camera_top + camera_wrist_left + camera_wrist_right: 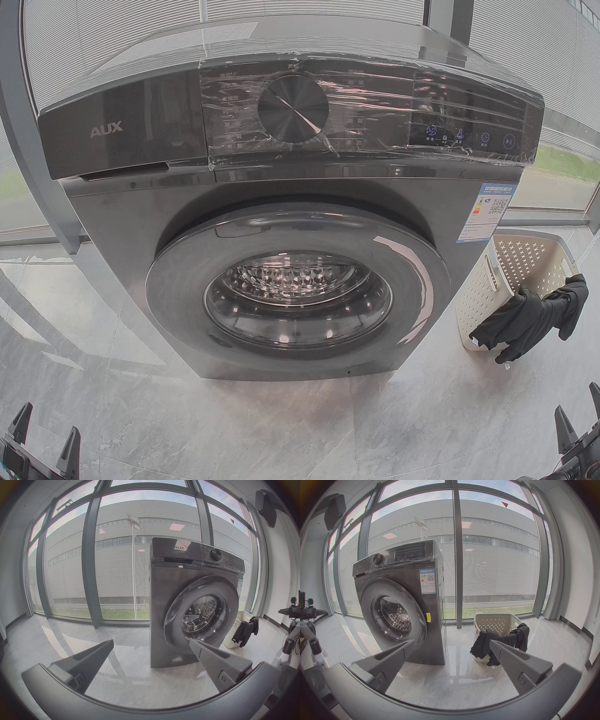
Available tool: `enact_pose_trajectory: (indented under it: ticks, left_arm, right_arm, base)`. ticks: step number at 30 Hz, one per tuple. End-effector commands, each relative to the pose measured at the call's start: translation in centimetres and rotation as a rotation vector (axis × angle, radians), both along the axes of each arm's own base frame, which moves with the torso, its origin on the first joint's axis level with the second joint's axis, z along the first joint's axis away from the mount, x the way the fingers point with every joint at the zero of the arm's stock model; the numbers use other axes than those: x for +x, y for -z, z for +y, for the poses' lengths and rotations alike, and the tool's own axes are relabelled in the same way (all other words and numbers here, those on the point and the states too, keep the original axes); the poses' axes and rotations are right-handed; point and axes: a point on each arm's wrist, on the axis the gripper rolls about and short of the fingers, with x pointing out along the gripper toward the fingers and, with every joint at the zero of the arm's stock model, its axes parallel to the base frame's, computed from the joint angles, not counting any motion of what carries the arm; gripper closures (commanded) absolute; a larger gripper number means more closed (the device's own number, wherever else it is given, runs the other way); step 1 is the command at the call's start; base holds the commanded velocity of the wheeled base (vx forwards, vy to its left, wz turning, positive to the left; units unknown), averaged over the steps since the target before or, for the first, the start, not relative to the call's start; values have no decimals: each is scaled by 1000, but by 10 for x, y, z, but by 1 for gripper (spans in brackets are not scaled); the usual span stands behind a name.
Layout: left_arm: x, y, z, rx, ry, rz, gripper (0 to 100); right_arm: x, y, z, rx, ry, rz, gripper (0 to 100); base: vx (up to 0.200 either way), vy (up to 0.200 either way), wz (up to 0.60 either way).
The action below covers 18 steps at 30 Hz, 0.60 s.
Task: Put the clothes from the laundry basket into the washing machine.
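A grey front-loading washing machine [300, 187] takes up the middle of the head view, and its round glass door [299, 297] is shut. At the right edge, just beside the machine, a cream laundry basket [494, 294] stands on the pale glossy floor [281, 425]. Dark clothes [531, 315] hang over its near rim, with part of them spilling down the outside. My left pincer [49, 420] sits in the lower left corner and my right pincer [576, 400] in the lower right. Both are spread wide and hold nothing, well apart from the basket and the machine.

As I judge the risks, the closed door comes first: any garment I carry over now would have nowhere to go. The clothes drape loosely, so a shallow pinch could catch only a fold and let the rest slide to the floor. The basket looks light, and pulling cloth that is snagged on its rim could tip or drag it.
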Motion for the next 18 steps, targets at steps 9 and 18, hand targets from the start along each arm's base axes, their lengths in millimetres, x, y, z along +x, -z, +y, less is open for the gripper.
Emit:
enact_pose_trajectory:
  ticks: [9, 18]
  left_arm:
    - [0, 5, 0, 0, -1, -3, 0]
    - [0, 5, 0, 0, -1, -3, 0]
  right_arm:
    - [0, 5, 0, 0, -1, 1, 0]
    - [0, 5, 0, -2, 1, 1, 0]
  base:
    - [0, 0, 0]
    - [0, 0, 0]
